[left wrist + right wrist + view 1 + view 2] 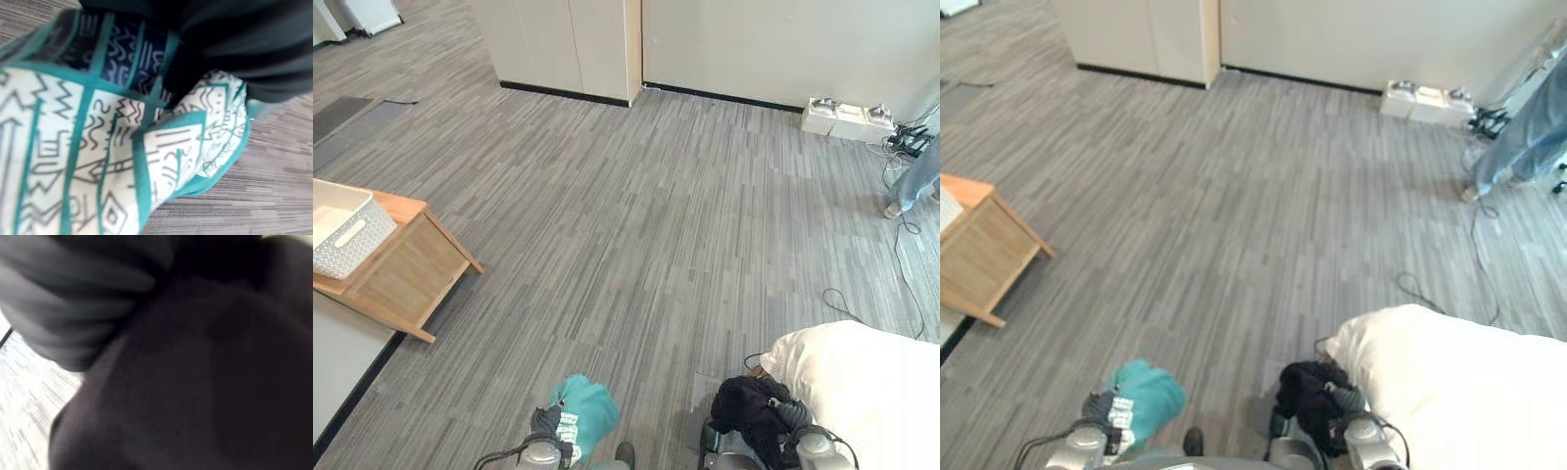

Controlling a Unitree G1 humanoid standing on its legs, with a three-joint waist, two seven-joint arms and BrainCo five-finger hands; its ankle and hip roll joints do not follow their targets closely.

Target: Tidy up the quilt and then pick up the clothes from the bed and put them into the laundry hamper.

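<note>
Left hand (pixel 548 423) is carrying the bunched teal garment (pixel 585 409) and right hand (pixel 790 415) the black garment (pixel 749 406) beside the bed (pixel 871 382), hamper (pixel 347 230) far left; wrist views are showing light patterned cloth (pixel 122 161) at the left and dark cloth at the right, left fingers closed, right nearly closed.

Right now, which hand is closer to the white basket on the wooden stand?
Left. The left hand, with the teal garment, is on the white basket's side; the right hand, with dark clothing, is by the bed.

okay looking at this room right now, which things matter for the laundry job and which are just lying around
For the job:
teal garment, at the left hand
black garment, at the right hand
white hamper
white quilt

Just there:
wooden stand
white boxes
cables
person
</note>
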